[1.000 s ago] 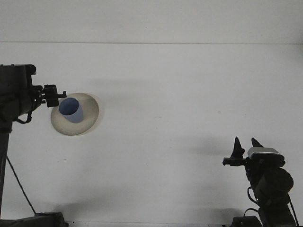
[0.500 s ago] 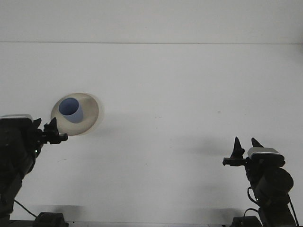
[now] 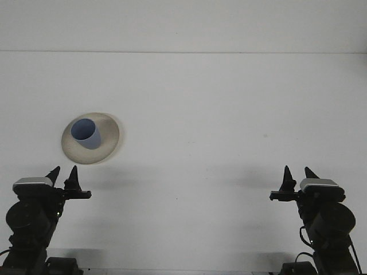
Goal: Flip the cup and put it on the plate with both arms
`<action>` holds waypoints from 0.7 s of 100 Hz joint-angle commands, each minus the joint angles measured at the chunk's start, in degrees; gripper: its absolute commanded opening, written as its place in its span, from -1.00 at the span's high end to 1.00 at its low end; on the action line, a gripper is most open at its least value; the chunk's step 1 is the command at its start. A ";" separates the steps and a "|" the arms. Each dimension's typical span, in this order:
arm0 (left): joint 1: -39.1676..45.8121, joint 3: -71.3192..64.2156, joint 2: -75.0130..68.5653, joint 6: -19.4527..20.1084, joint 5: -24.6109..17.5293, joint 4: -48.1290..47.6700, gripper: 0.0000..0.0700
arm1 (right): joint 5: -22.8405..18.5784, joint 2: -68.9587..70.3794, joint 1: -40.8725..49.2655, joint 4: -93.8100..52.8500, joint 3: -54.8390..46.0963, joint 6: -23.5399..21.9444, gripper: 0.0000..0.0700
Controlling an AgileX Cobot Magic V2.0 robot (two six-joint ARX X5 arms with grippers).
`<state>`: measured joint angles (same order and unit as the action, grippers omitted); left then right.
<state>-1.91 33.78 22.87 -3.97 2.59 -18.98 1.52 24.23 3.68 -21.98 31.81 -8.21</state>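
Front view over a plain white surface (image 3: 218, 114). A blue cup (image 3: 86, 133) stands mouth-up on a round, cream-coloured plate (image 3: 109, 140) in the left half of the scene; the cup sits toward the plate's left side, within its rim, and leans slightly so that its open mouth faces up and toward the camera. Whether its base lies fully flat on the plate cannot be judged from this angle.

The left end effector (image 3: 63, 174) is at the lower left, near the front edge of the surface, below the plate and apart from it. Its two dark, pointed fingers (image 3: 73, 175) rise side by side with a narrow gap between the tips, and nothing lies between them. The left arm's black body and its grey-topped wrist module (image 3: 31, 183) fill the corner beneath it.

The right end effector (image 3: 297, 176) is at the lower right, well apart from cup and plate. Its fingers (image 3: 287, 177) likewise point upward, parted by a modest gap, with nothing held. The right wrist module (image 3: 321, 184) and the black arm housing sit below.

Soft shadows fall on the surface beside the plate and around both arms.
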 commanded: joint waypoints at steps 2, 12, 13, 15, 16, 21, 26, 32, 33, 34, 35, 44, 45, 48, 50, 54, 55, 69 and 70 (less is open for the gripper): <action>-0.04 0.94 -0.09 0.24 -0.26 0.61 0.12 | -0.04 0.09 0.04 0.52 0.04 0.55 -0.07; -0.04 0.94 -0.09 0.02 -0.26 0.70 0.12 | -0.02 0.09 0.04 0.55 0.04 0.55 -0.07; -0.04 0.94 -0.09 0.02 -0.26 0.72 0.12 | -0.02 0.09 0.04 0.55 0.04 0.55 -0.07; -0.04 0.94 -0.09 0.02 -0.26 0.74 0.12 | -0.02 0.09 0.04 0.55 0.04 0.55 -0.07; -0.04 0.94 -0.09 0.04 -0.26 0.74 0.12 | -0.02 0.09 0.04 0.55 0.04 0.55 -0.07; -0.04 0.94 -0.09 0.02 -0.26 0.70 0.13 | -0.02 0.09 0.04 0.52 0.04 0.55 -0.07; -0.04 0.94 -0.09 0.04 -0.26 0.59 0.16 | -0.02 0.09 0.04 0.55 0.04 0.55 -0.02; -0.04 0.94 -0.09 0.04 -0.26 0.59 0.26 | -0.02 0.09 0.04 0.55 0.04 0.55 0.27; -0.04 0.94 -0.09 0.04 -0.26 0.59 0.30 | -0.02 0.09 0.04 0.52 0.04 0.55 0.34; -0.04 0.94 -0.09 0.04 -0.26 0.59 0.36 | -0.02 0.09 0.04 0.52 0.04 0.55 0.41; -0.04 0.94 -0.09 0.04 -0.26 0.61 0.42 | -0.02 0.09 0.04 0.52 0.04 0.55 0.48; -0.04 0.94 -0.09 0.04 -0.26 0.66 1.00 | -0.02 0.09 0.04 0.55 0.04 0.57 1.00; -0.04 0.94 -0.09 0.07 -0.26 0.68 0.98 | -0.02 0.09 0.04 0.55 0.04 0.55 1.00; -0.04 0.94 -0.09 0.07 -0.26 0.68 0.98 | -0.02 0.09 0.04 0.55 0.04 0.57 1.00; -0.04 0.94 -0.09 0.07 -0.26 0.66 0.98 | -0.02 0.09 0.04 0.55 0.04 0.55 1.00; -0.02 0.94 -0.09 0.07 -0.26 0.61 0.98 | -0.02 0.09 0.04 0.52 0.04 0.55 1.00; -0.02 0.94 -0.09 0.07 -0.26 0.61 0.98 | -0.02 0.09 0.04 0.50 0.04 0.55 1.00; -0.02 0.94 -0.15 0.07 -0.26 0.87 0.97 | -0.02 0.09 0.04 0.55 0.04 0.55 1.00; -0.02 0.94 -0.17 0.04 -0.26 0.94 0.97 | -0.02 0.09 0.04 0.55 0.04 0.55 1.00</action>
<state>-1.91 33.82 22.59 -3.97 2.59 -18.83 1.52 24.23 3.68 -21.96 31.81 -7.92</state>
